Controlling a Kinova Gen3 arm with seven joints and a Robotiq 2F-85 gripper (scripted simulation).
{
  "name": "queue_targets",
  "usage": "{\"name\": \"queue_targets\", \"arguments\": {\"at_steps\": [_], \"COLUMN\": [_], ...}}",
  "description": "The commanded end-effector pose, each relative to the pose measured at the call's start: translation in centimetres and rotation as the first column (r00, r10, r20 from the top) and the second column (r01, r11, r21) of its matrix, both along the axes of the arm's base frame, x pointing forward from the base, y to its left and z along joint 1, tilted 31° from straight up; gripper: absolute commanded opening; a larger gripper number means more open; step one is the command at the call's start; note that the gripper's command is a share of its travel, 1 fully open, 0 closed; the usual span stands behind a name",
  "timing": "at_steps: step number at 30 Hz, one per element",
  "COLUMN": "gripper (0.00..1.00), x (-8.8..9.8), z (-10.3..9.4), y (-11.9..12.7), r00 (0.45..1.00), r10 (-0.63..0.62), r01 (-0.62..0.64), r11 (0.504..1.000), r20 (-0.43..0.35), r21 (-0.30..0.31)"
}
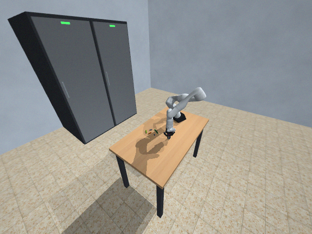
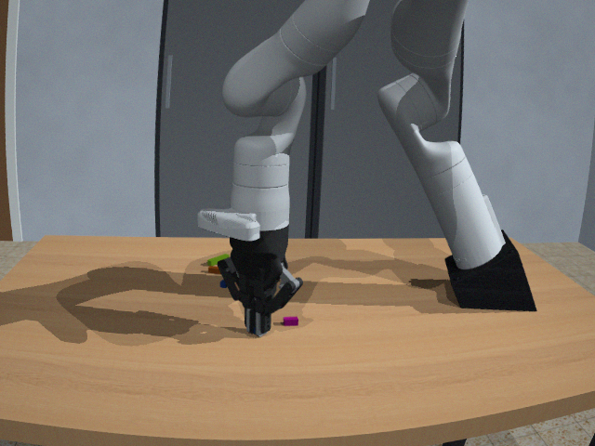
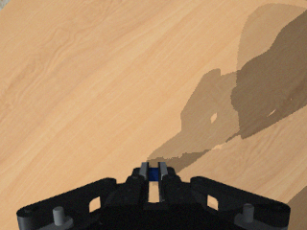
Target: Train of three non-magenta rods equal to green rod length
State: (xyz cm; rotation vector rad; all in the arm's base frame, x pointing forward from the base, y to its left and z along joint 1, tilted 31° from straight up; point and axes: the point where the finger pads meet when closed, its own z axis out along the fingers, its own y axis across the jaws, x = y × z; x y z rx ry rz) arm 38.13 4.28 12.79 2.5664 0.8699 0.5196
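Note:
My gripper (image 2: 257,328) (image 1: 168,137) points straight down with its fingertips at the table top, near the middle of the table. It is shut on a small blue rod (image 3: 153,172), which shows as a blue sliver between the fingertips in the wrist view. A magenta rod (image 2: 290,321) lies flat a short way to the right of the fingers, apart from them. Behind the gripper lie a lime rod (image 2: 218,259), an orange rod (image 2: 214,269) and a second blue rod (image 2: 222,283). The green rod (image 1: 156,130) lies in that cluster; the hand hides it in the exterior view.
The arm's black base (image 2: 490,282) stands at the back right of the table. A dark double-door cabinet (image 1: 75,75) stands beyond the table's far side. The other small rods (image 1: 149,131) lie close together left of the gripper.

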Motion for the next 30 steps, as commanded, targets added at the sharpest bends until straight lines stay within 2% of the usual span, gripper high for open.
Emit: {"name": "queue_targets", "arguments": {"at_steps": [1,2,4,5,7,11,30], "gripper": [0.08,0.12,0.12,0.16,0.16,0.24,0.24], "x": [0.09,0.09,0.09,0.09,0.09,0.09,-0.42], "z": [-0.01,-0.01,-0.01,-0.01,-0.01,-0.01,0.4], "y": [-0.07,-0.07,-0.07,-0.07,-0.07,-0.07,0.09], "r00": [1.0,1.0,1.0,1.0,1.0,1.0,1.0], "r10": [0.005,0.005,0.005,0.005,0.005,0.005,-0.002], "r01": [-0.005,-0.005,-0.005,-0.005,-0.005,-0.005,0.002], "r11": [1.0,1.0,1.0,1.0,1.0,1.0,1.0], "r20": [0.001,0.001,0.001,0.001,0.001,0.001,-0.005], "r21": [-0.004,-0.004,-0.004,-0.004,-0.004,-0.004,-0.004]}}
